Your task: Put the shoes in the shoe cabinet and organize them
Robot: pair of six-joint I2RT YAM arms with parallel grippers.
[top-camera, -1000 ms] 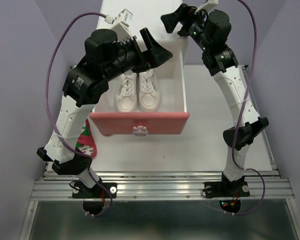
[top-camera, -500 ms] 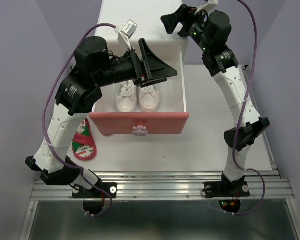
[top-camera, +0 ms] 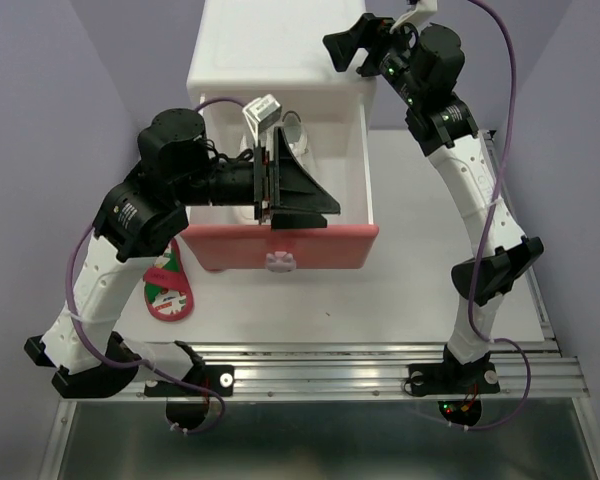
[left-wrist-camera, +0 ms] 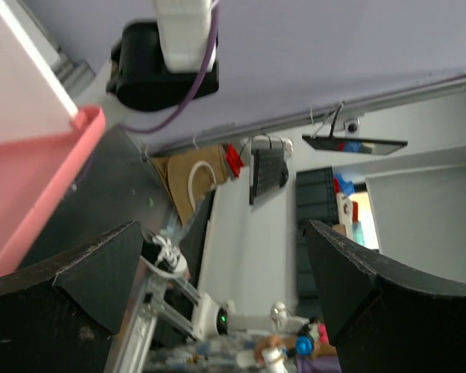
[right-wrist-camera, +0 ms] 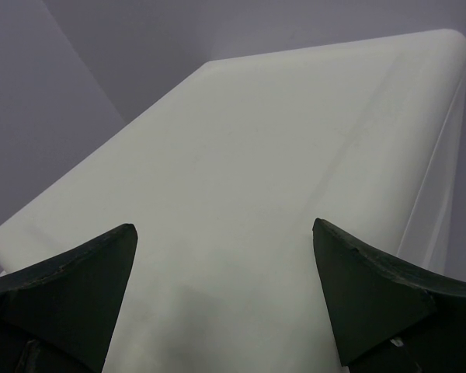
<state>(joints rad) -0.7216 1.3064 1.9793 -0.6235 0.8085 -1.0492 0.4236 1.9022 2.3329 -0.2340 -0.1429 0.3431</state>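
The white shoe cabinet point(top-camera: 270, 50) stands at the back with its pink-fronted drawer point(top-camera: 280, 245) pulled open. My left gripper point(top-camera: 325, 208) hangs over the drawer near its front right, open and empty. My left arm hides most of the white sneakers in the drawer; a small white part point(top-camera: 297, 133) shows behind it. One red sandal point(top-camera: 168, 290) lies on the table left of the drawer. In the left wrist view my left gripper point(left-wrist-camera: 221, 233) points out past the pink drawer front point(left-wrist-camera: 31, 179). My right gripper point(top-camera: 345, 45) is open above the cabinet top point(right-wrist-camera: 241, 155); the right wrist view shows it point(right-wrist-camera: 224, 229) empty.
The drawer's bunny knob point(top-camera: 278, 262) faces the near edge. The white tabletop point(top-camera: 430, 290) extends right of the drawer. Purple walls close in on both sides. A metal rail point(top-camera: 320, 375) runs along the front by the arm bases.
My left arm has swung level toward the near side, carrying its open gripper over the drawer front and covering the sneakers. The right arm has not moved.
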